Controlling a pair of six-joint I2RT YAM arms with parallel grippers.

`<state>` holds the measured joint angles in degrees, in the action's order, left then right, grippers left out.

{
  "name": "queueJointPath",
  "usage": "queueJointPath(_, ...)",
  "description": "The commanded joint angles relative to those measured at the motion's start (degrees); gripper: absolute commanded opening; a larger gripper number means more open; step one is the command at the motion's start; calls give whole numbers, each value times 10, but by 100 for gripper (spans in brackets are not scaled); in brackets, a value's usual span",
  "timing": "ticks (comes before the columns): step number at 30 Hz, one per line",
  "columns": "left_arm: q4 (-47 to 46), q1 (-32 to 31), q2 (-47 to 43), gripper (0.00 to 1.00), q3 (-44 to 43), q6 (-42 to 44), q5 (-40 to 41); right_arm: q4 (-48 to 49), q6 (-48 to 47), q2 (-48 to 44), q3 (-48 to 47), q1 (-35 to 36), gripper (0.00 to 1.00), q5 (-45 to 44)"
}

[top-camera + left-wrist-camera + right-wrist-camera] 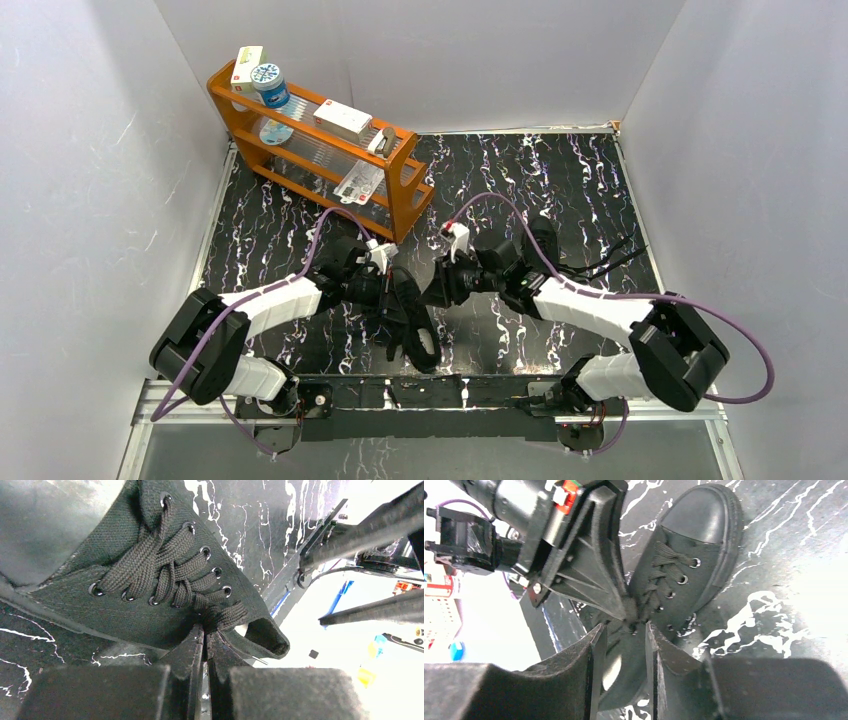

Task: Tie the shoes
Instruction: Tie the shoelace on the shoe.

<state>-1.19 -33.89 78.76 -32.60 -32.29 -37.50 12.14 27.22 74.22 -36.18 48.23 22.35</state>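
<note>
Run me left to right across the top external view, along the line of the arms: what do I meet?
Left arm → left claw, pinched on the lace → black shoe → right claw, open → right arm.

far shoe (545, 238): mostly behind right arm (590, 305) | rack labels (358, 181): unreadable

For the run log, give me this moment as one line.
left gripper: jaws shut on lace | right gripper: jaws open over shoe | bow: none visible
</note>
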Motion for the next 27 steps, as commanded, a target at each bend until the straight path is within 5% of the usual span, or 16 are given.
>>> queueJointPath(1, 27, -2, -13, 0, -21, 14, 20, 12, -70, 38, -33, -32, 44, 114)
queueJointPath(13, 22, -1, -9, 0, -33, -7, 23, 66, -82, 150, -72, -31, 47, 189)
queueJointPath(18, 20, -2, -1, 0, -40, -10, 23, 91, -68, 163, -73, -31, 34, 208)
queueJointPath(24, 15, -3, 3, 0, -45, -6, 25, 94, -73, 161, -67, -31, 1, 234)
queueJointPath(27, -5, -5, 3, 0, -43, -1, 27, 108, -69, 157, -57, -31, 0, 266)
